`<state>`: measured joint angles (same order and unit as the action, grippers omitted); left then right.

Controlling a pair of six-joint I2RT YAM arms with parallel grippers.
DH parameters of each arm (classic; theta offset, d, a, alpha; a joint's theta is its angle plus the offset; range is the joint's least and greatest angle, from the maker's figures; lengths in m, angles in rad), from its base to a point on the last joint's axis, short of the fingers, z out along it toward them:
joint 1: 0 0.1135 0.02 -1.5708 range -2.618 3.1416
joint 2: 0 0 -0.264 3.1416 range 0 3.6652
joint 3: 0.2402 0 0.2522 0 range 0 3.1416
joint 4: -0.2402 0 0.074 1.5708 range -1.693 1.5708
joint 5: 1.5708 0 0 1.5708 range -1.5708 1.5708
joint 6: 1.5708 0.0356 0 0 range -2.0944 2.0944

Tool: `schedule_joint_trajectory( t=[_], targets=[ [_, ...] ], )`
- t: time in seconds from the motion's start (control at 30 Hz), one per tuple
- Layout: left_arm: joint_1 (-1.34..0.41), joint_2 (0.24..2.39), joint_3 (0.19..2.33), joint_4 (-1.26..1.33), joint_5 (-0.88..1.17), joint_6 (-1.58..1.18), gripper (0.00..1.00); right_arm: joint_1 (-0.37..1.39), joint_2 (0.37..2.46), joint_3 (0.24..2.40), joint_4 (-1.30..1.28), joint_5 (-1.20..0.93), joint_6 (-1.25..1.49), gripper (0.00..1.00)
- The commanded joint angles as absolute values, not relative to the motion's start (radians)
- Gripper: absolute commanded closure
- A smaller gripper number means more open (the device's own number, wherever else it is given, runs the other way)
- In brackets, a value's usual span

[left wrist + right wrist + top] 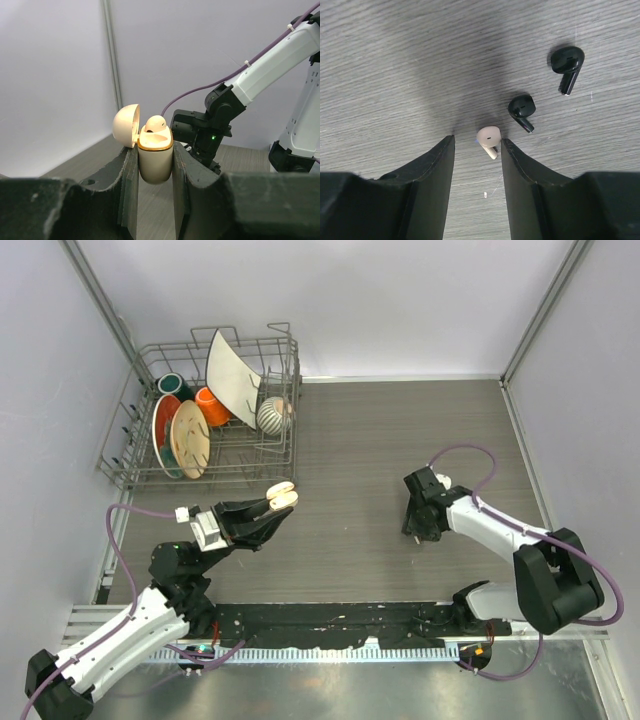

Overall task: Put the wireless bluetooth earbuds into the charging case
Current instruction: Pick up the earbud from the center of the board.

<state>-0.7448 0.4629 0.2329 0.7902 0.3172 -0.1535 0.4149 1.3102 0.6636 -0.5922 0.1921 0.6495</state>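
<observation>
desk (pixel 370 440): we are working over a grey wood-grain top, with both arms reaching out from its near edge.
dish rack (pixel 118 465): it is standing at the far left corner, and we are seeing plates, an orange cup and a striped bowl propped inside.
left gripper (pixel 154 172): we are pinching the charging case (pixel 155 160) between its fingers and holding it raised above the desk, near the rack's near corner.
right gripper (pixel 477 138): we are pointing it down at the desk on the right, well apart from the case. Its fingers are standing spread.
charging case: it is sitting upright in the left gripper, cream with a gold rim, its lid (pixel 125 125) hanging open to one side.
cream earbud (pixel 488 136): it is lying on the desk between the right gripper's tips, just beside one of them.
second cream earbud (pixel 155 123): it is resting in the case, its head poking above the rim.
black earbuds (pixel 521 107): two are lying on the desk just beyond the right gripper, near each other but apart.
</observation>
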Motion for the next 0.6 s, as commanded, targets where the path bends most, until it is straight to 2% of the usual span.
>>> schedule_joint_trajectory(
  t=[0.0, 0.57],
  targets=[
    [-0.744, 0.463, 0.242, 0.842, 0.31, -0.156, 1.0, 0.411, 1.307, 0.644, -0.56, 0.175, 0.664, 0.53],
    [-0.744, 0.434, 0.248, 0.81, 0.298, -0.155, 1.0, 0.413, 1.295, 0.607, -0.486, 0.058, 0.727, 0.53]
  ],
)
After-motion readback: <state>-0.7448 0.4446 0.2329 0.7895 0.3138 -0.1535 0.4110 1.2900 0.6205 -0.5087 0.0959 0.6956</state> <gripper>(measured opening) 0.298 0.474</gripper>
